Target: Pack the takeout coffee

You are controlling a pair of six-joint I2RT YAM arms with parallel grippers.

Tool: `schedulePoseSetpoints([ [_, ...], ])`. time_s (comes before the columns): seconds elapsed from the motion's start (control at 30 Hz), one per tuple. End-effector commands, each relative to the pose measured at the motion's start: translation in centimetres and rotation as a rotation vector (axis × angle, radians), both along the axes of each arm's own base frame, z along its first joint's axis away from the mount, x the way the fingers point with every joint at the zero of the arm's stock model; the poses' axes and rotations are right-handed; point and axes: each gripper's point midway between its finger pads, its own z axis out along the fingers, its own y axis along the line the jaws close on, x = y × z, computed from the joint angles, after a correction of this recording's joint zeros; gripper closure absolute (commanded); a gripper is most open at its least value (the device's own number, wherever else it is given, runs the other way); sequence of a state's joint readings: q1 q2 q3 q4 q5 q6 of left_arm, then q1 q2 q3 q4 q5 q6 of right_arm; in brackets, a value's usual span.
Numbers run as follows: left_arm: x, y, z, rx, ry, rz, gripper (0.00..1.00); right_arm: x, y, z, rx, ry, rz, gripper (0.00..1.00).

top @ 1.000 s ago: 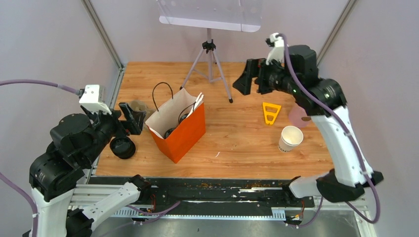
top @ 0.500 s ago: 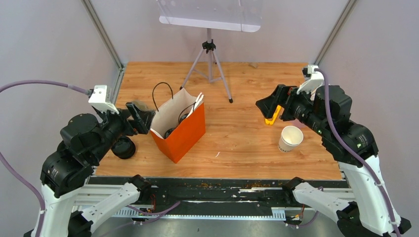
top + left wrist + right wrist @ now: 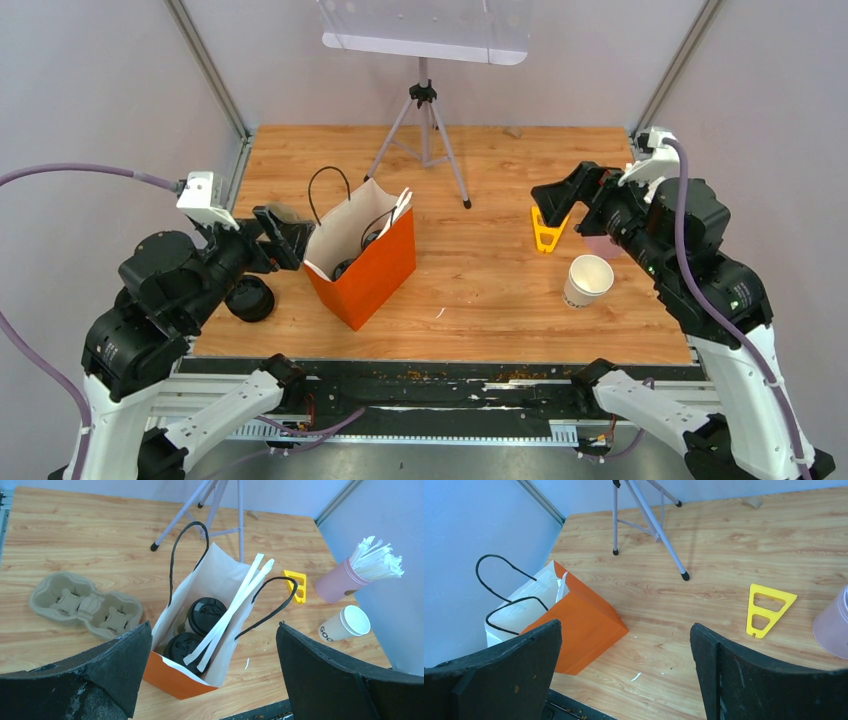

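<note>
The orange paper bag (image 3: 375, 270) stands open left of centre, also in the left wrist view (image 3: 170, 680) and the right wrist view (image 3: 584, 625). Inside it are two white coffee cups with black lids (image 3: 206, 616) (image 3: 181, 647) and two wrapped white straws (image 3: 235, 610). A lidless white paper cup (image 3: 587, 280) stands on the right, also in the left wrist view (image 3: 345, 624). My left gripper (image 3: 285, 238) is open and empty just left of the bag (image 3: 212, 627). My right gripper (image 3: 570, 195) is open and empty above the yellow piece (image 3: 625, 626).
A pink cup of straws (image 3: 340, 580) stands far right, mostly behind my right arm in the top view. A yellow triangular piece (image 3: 546, 232) lies beside it. The pulp tray (image 3: 85, 605) lies left of the bag. A black round object (image 3: 248, 298) sits front left. A tripod (image 3: 425, 130) stands behind.
My right arm has swung from the back of the table down and to the right, staying open. My left gripper has shifted slightly toward the bag. The bag and cups have not moved.
</note>
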State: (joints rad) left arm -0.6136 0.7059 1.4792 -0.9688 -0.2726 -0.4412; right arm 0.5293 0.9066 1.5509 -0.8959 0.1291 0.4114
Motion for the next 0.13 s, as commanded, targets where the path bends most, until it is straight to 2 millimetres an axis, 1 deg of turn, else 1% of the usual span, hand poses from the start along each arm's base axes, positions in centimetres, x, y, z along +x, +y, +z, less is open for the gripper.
schedulePoseSetpoints([
  [0.0, 0.65, -0.35, 1.2, -0.011, -0.044, -0.001, 0.0, 0.32, 0.69, 0.85, 0.014, -0.048, 0.029, 0.0],
  [0.1, 0.76, -0.27, 1.25, -0.005, -0.044, 0.004, 0.0, 0.29, 0.68, 1.1, 0.014, -0.061, 0.032, 0.0],
])
